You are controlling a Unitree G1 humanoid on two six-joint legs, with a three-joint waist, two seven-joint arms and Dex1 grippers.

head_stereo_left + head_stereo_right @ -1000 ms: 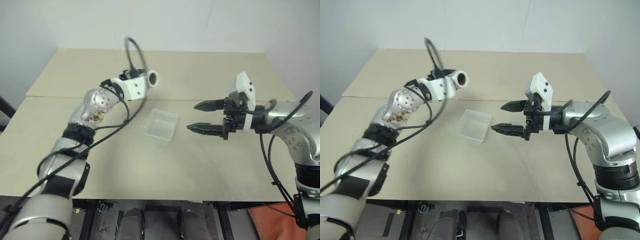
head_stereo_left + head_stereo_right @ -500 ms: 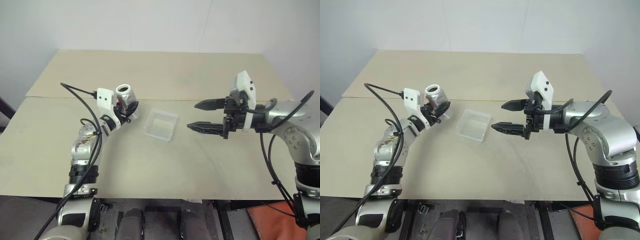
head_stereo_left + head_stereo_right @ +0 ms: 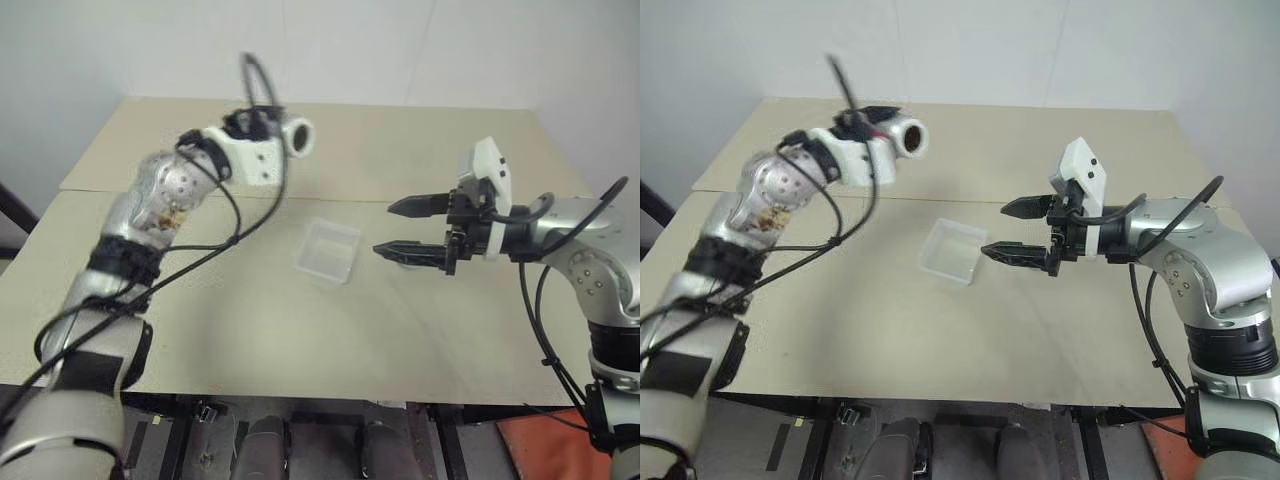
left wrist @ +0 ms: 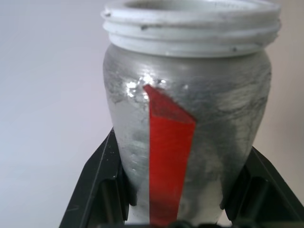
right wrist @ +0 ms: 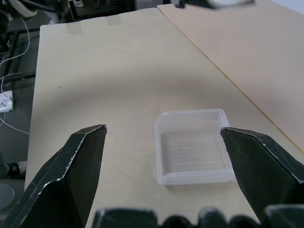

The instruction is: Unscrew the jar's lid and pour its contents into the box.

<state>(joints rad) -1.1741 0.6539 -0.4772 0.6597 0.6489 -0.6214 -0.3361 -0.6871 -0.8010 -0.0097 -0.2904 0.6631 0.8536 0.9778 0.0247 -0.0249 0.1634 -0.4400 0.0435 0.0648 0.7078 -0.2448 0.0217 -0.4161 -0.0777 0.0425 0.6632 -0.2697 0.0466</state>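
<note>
Beige table (image 3: 300, 330) against a plain white wall, seam running across the far half. On my feed the box (image 3: 329, 251) sits mid-frame on the tabletop, clear plastic, looks empty from what I can see.

Left gripper (image 4: 185, 190) is raised in the upper left of the head view, clamped on the jar (image 4: 187, 137). Wrist cam shows both black fingers (image 4: 102, 185) pressed against the silvery body, red label strip facing the lens. Jar's threaded white neck is bare, no cap on it; in the head view its open mouth (image 3: 910, 140) points sideways toward frame right, above the table and up-left of the box.

Right gripper (image 3: 405, 228) hangs right of centre, fingers spread wide, holding nothing, tips just right of the box and clear of it. Right wrist cam frames the box (image 5: 192, 146) between the two fingers.
</note>
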